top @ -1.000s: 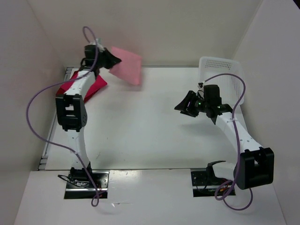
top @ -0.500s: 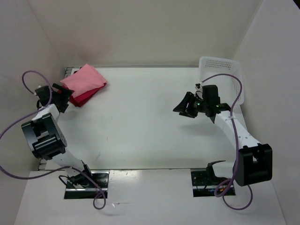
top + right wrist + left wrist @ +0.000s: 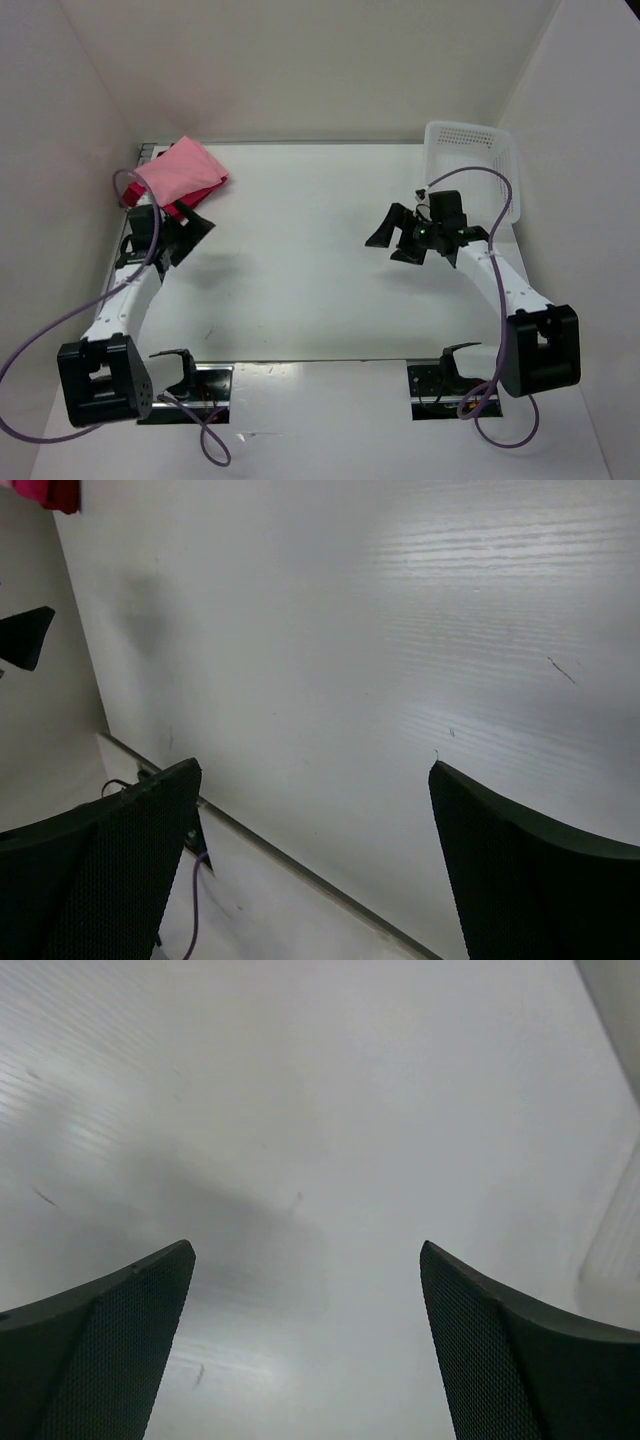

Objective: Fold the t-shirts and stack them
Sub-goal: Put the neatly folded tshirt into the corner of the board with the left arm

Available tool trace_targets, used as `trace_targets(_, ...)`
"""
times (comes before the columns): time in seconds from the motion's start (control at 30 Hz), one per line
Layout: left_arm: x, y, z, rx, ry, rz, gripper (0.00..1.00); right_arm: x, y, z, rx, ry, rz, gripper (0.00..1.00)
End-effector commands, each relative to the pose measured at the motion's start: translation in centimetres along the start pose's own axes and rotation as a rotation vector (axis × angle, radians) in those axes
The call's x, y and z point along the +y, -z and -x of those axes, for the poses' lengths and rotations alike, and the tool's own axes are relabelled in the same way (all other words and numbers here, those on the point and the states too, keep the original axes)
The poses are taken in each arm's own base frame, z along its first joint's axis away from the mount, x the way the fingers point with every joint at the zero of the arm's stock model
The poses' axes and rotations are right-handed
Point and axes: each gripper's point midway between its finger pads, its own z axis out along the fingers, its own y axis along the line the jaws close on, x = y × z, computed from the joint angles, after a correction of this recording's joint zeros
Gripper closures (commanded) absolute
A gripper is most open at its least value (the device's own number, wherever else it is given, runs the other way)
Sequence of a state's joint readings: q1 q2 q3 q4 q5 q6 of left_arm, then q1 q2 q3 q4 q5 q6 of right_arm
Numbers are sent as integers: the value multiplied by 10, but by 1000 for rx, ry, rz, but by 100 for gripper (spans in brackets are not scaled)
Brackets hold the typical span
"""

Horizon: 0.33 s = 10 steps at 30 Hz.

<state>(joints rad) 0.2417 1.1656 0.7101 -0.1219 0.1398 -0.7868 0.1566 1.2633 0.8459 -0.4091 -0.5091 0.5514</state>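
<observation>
A white table [image 3: 300,270] fills a pale-walled booth. From the top view, the t-shirts [image 3: 182,178] lie piled in the far left corner. The light salmon shirt [image 3: 175,168] is on top, with crimson cloth [image 3: 208,192] showing under its right edge. A white basket [image 3: 470,150] stands in the far right corner. The left jaws hover spread wide just beside the near edge of the pile. The right jaws are wide too, over the table near the basket.

In the left wrist view, two mesh-faced fingers [image 3: 100,1350] stand far apart over bare table, holding nothing.

In the right wrist view, the fingers [image 3: 100,870] are likewise far apart and empty. A scrap of red cloth [image 3: 45,492], probably the pile, shows in the top left corner.
</observation>
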Motion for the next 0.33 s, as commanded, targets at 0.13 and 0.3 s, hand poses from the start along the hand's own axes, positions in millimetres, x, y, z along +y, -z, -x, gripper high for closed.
trace_targets(0.13, -66, 48, -92, 253, -209, -249, 0, -3, -7, -11, -1, -13, -2, 0)
trace_targets(0.3, -94, 60, -128, 338, -290, -333, 0, 1, 0, -12, -31, -12, 2, 0)
